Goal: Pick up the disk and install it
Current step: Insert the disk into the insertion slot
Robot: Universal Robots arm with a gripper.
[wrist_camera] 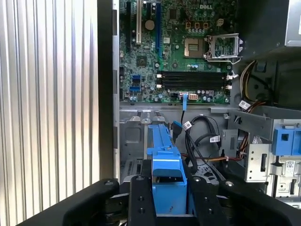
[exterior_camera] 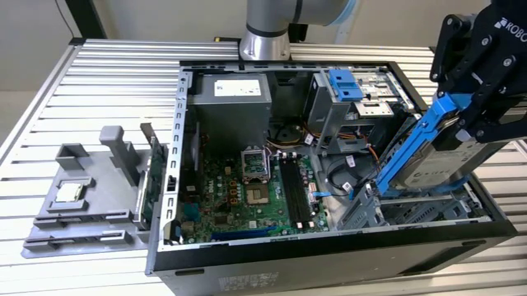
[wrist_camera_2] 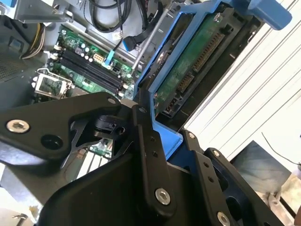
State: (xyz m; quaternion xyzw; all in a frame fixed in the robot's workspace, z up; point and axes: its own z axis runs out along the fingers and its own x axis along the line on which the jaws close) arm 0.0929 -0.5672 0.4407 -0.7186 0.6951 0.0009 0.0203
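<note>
The ribbed metal surface (exterior_camera: 107, 74) carries an open computer case (exterior_camera: 329, 265) lying on its side, a grey plastic holder (exterior_camera: 78, 231) just beside it at the exterior view's left, and the arm's base (exterior_camera: 265, 40) at the far edge.

The exterior view looked down at a slant from above one long side of the open computer case (exterior_camera: 329, 262) (the arm's base (exterior_camera: 265, 37) stood at the far side), far enough off to take in the slatted table (exterior_camera: 99, 80). Both wrist views sat close behind the gripper (wrist_camera: 170, 188). The first faced along the held disk (wrist_camera: 164, 160) into the case, while the second, tilted, faced the disk's underside. All three shared the green circuit board (exterior_camera: 247, 197).
</note>
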